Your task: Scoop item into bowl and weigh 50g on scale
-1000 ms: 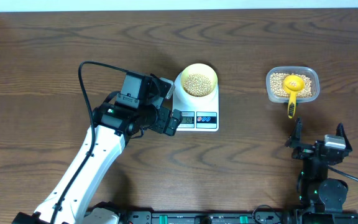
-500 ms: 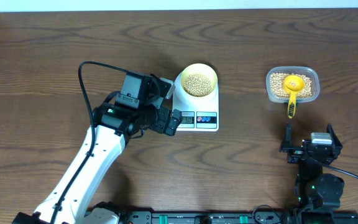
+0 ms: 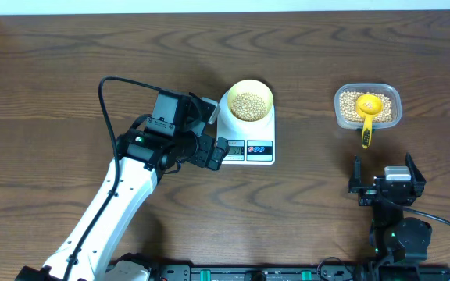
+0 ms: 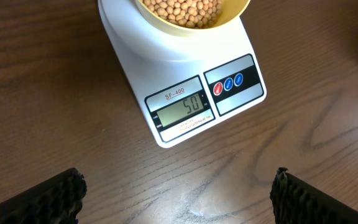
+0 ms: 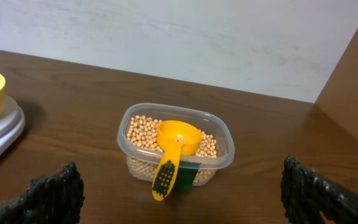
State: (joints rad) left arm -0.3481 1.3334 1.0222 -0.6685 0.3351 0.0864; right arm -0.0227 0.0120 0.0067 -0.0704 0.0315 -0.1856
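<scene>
Left claw (image 4: 182, 202): jaws fully spread, empty. Just ahead of it lies the scale (image 4: 179, 81), display end nearest, long axis running away from the claw; the display reads 50. Beyond, on the far platform, sits the bowl (image 3: 266, 94) holding the beans (image 4: 179, 9). Right claw (image 5: 185, 199), also spread and empty, is well apart; further scooping appears unnecessary.

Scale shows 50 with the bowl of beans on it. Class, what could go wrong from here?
The open left hand hovers close to the scale; a nudge could shift the reading. The scoop lies with its handle over the tub rim, toward the right hand; brushing it could spill beans.
</scene>
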